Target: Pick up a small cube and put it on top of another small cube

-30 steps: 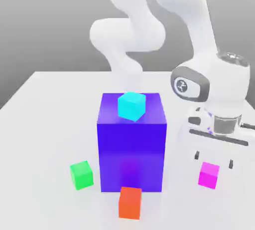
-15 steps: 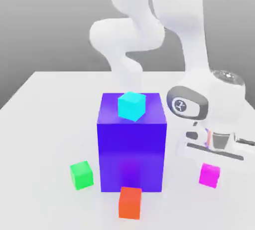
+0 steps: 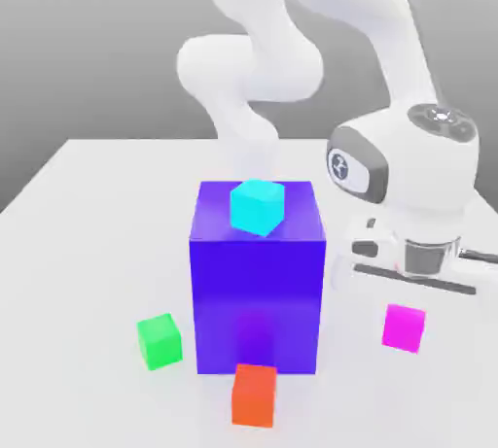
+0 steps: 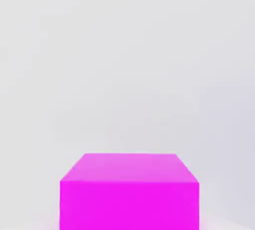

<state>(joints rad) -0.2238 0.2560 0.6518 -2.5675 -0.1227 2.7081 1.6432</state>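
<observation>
The small magenta cube hangs just under my gripper at the exterior view's right, lifted slightly off the white table. The gripper is shut on it. In the hand view the magenta cube sits close to the camera with bare table beyond. The small green cube rests on the table at the exterior view's left, beside the big blue-purple block, which stands between it and my gripper.
A small cyan cube sits on top of the big block. A small orange-red cube lies on the table in front of the block. The arm's white links rise behind the block.
The hand came down over the magenta cube, then rose a little. The cube has come up with it and shifted slightly toward the block.
</observation>
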